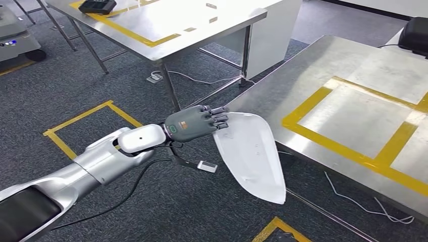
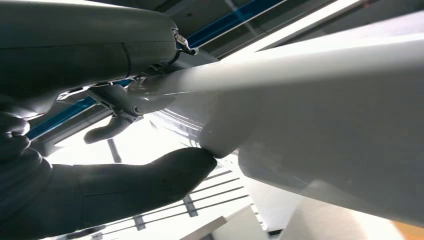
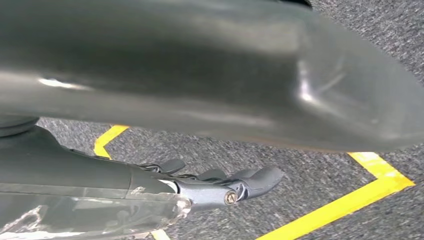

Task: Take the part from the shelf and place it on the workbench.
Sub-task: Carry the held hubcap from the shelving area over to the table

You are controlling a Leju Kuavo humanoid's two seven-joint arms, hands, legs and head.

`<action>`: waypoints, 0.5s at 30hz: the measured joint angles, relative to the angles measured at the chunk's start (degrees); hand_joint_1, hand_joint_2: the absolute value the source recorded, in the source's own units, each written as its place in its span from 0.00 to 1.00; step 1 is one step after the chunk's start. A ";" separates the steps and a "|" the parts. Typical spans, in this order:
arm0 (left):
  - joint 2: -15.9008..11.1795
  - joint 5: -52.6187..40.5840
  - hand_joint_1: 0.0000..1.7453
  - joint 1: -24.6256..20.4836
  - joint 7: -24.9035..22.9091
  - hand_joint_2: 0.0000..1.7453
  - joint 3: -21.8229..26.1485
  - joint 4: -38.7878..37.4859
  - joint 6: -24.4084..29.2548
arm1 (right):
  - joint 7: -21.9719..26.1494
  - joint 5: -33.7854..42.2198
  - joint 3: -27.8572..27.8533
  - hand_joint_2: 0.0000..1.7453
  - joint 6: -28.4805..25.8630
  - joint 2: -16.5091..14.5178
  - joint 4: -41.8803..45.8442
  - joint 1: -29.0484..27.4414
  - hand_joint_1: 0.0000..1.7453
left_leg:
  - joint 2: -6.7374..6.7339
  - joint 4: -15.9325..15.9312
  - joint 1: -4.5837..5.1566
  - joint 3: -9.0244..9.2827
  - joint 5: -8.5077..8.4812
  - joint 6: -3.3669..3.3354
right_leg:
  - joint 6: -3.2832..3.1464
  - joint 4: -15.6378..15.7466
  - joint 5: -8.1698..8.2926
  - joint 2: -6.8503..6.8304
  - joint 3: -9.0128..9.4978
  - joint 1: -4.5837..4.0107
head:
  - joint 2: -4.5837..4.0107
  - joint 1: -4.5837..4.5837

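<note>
In the head view my left hand (image 1: pixel 194 123) reaches forward and grips the upper end of a white, smooth, pointed shell part (image 1: pixel 250 154). The part slants down over the carpet, just beside the near left corner of the steel workbench (image 1: pixel 353 65), whose top carries yellow tape rectangles. In the left wrist view the thumb (image 2: pixel 150 180) presses under the white part (image 2: pixel 325 125) and the fingers (image 2: pixel 125 102) lie over its edge. My right hand (image 3: pixel 225 185) hangs above the grey carpet with its fingers stretched out and nothing in them.
A second steel table (image 1: pixel 166 25) with yellow tape and a black device (image 1: pixel 97 6) stands behind. Yellow tape squares (image 1: pixel 86 118) mark the carpet. Cables (image 1: pixel 363 201) trail on the floor near the workbench. A grey cart (image 1: pixel 15 35) stands far left.
</note>
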State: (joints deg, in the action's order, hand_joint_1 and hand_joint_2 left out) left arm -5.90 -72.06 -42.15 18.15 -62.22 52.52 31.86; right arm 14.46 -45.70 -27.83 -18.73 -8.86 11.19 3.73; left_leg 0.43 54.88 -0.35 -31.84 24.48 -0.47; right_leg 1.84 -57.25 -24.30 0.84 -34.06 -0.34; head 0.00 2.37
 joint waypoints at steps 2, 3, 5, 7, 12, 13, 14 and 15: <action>1.07 -0.27 0.97 -0.28 0.16 1.00 -1.47 0.31 -0.60 | -0.19 -0.31 0.18 0.00 0.11 -0.03 0.00 0.27 0.00 | 0.00 -0.11 -0.06 0.02 -0.03 0.78 | -0.26 -0.01 -0.02 -0.05 -0.01 -0.08 | 0.00 -0.01; 1.67 -0.29 0.97 -0.41 0.02 1.00 -2.26 0.50 -0.79 | -0.24 -0.39 0.30 0.00 0.14 -0.05 0.00 0.37 0.00 | 0.00 -0.16 -0.09 0.02 -0.05 1.22 | -0.33 -0.01 -0.03 -0.08 -0.02 -0.11 | 0.00 -0.03; 2.82 -0.04 0.97 -0.61 -0.52 1.00 -3.51 0.96 -1.00 | -0.27 -0.49 0.48 0.00 0.16 -0.10 0.00 0.47 0.00 | 0.00 -0.20 -0.12 0.01 -0.07 1.66 | -0.44 -0.01 0.00 -0.11 -0.03 -0.12 | 0.00 -0.03; 3.58 0.38 0.97 -0.88 -0.98 1.00 -4.31 1.27 -0.96 | -0.28 -0.57 0.53 0.00 0.18 -0.14 0.00 0.48 0.00 | -0.01 -0.20 -0.10 0.00 -0.09 1.70 | -0.47 -0.01 0.04 -0.10 -0.01 -0.09 | 0.00 -0.04; 4.77 1.68 0.97 -1.26 -1.09 1.00 -5.61 1.86 -0.03 | -0.34 -0.82 0.65 0.00 0.31 -0.15 0.00 0.50 0.00 | 0.00 -0.17 0.05 -0.01 -0.10 1.69 | -0.37 0.02 0.12 -0.19 0.04 0.09 | 0.00 -0.04; 5.01 1.81 0.97 -1.29 -0.97 1.00 -5.83 1.99 0.20 | -0.36 -0.88 0.74 0.00 0.33 -0.17 0.00 0.52 0.00 | 0.00 -0.16 0.08 -0.01 -0.09 1.68 | -0.34 0.04 0.13 -0.21 0.05 0.12 | 0.00 -0.04; 5.22 1.89 0.97 -1.32 -0.83 1.00 -6.07 2.11 0.43 | -0.37 -0.96 0.83 0.00 0.34 -0.20 0.00 0.55 0.00 | 0.00 -0.16 0.11 -0.01 -0.09 1.68 | -0.32 0.05 0.14 -0.21 0.05 0.15 | 0.00 -0.04; 5.44 1.91 0.97 -1.36 -0.71 1.00 -6.34 2.26 0.60 | -0.38 -1.04 0.92 0.00 0.34 -0.23 0.00 0.59 0.00 | 0.00 -0.16 0.13 -0.01 -0.09 1.67 | -0.31 0.06 0.15 -0.20 0.05 0.17 | 0.00 -0.04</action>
State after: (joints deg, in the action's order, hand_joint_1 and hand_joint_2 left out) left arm -0.46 -70.14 -43.51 17.44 -68.55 54.78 32.46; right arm 14.08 -46.75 -26.91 -18.39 -9.09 11.19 4.32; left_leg 0.43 54.72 -0.22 -31.85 24.39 1.20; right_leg 1.53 -57.19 -24.15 0.64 -34.01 -0.17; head 0.00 2.33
